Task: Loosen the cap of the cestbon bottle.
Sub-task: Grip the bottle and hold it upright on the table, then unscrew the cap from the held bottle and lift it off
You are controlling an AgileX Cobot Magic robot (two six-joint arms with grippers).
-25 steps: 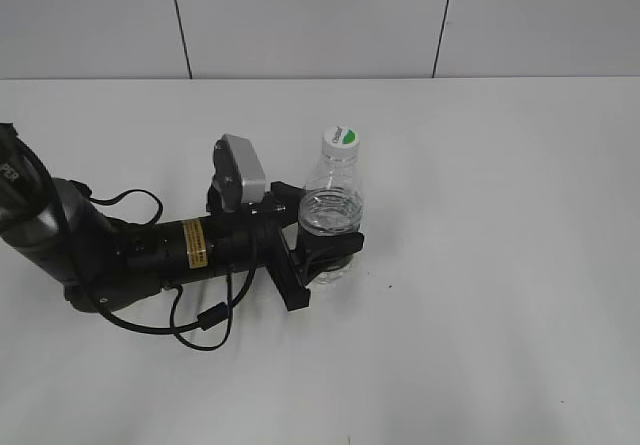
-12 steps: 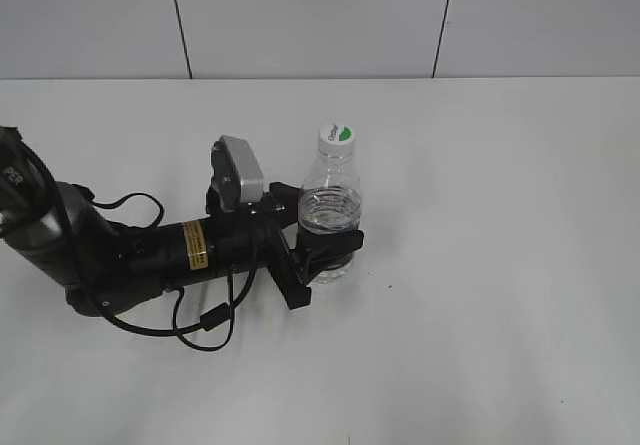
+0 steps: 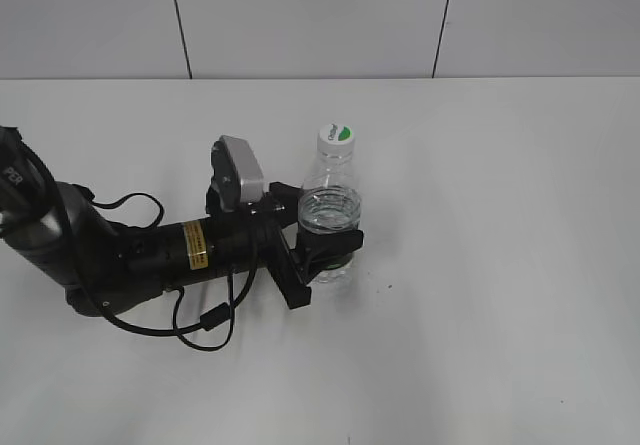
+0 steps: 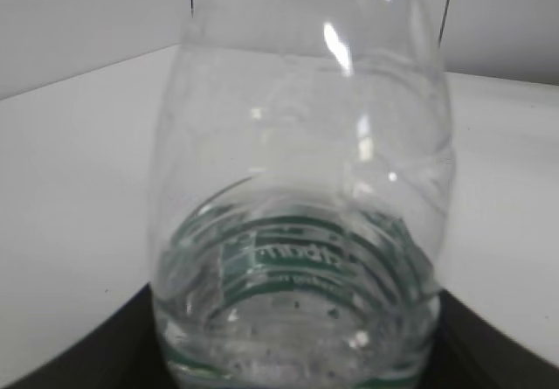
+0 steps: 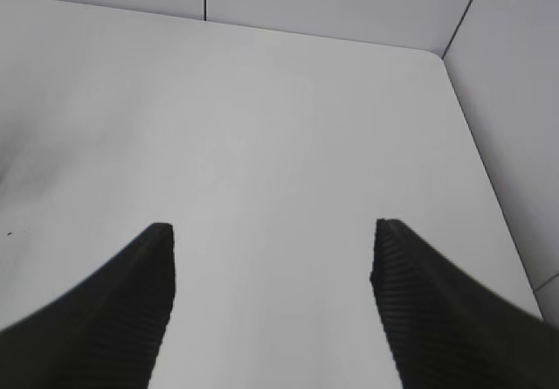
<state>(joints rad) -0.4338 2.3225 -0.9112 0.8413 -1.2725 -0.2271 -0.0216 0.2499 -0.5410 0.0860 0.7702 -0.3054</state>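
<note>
The clear cestbon bottle (image 3: 331, 210) stands upright on the white table, its white cap (image 3: 337, 137) with the green mark on top. My left gripper (image 3: 325, 250) is shut on the bottle's lower body, where the green label band sits. In the left wrist view the bottle (image 4: 301, 188) fills the frame between the black jaws, and the cap is out of view. My right gripper (image 5: 272, 232) is open and empty over bare table; it does not show in the exterior view.
The left arm with its cables (image 3: 150, 255) lies low across the table's left side. The white table (image 3: 500, 265) ends at a panelled wall behind. The table's far edge and corner (image 5: 432, 52) show in the right wrist view.
The bottle has gone from slightly tilted to the right to upright in the left gripper; its cap has shifted a little to the left. The arm has barely moved.
</note>
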